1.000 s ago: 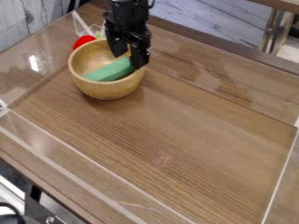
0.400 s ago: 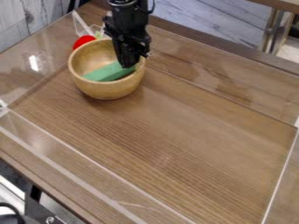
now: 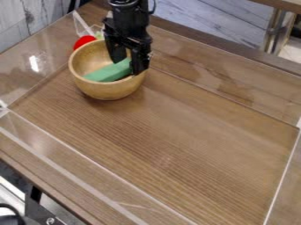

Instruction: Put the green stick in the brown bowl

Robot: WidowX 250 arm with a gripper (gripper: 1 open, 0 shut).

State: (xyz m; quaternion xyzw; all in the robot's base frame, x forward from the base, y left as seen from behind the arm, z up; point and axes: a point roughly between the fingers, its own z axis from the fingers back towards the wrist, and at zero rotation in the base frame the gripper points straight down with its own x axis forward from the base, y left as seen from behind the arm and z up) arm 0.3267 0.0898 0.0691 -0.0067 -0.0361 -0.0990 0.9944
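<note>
The brown bowl [image 3: 88, 86] sits at the back left of the wooden table. Inside it lies the green stick [image 3: 108, 72], resting flat against the bowl's inner wall. My black gripper [image 3: 126, 58] hangs over the bowl's right half, its two fingers spread apart on either side of the stick's upper end. The jaws stand open, and I cannot tell whether a finger touches the stick.
A red object [image 3: 84, 41] with white sticks stands just behind the bowl. A clear raised rim [image 3: 282, 167] borders the wooden table [image 3: 177, 141]. A metal table leg [image 3: 279, 35] stands at the back right.
The fingers were apart a second ago, then drawn together on the stick, and now stand apart again. The stick stays in the bowl.
</note>
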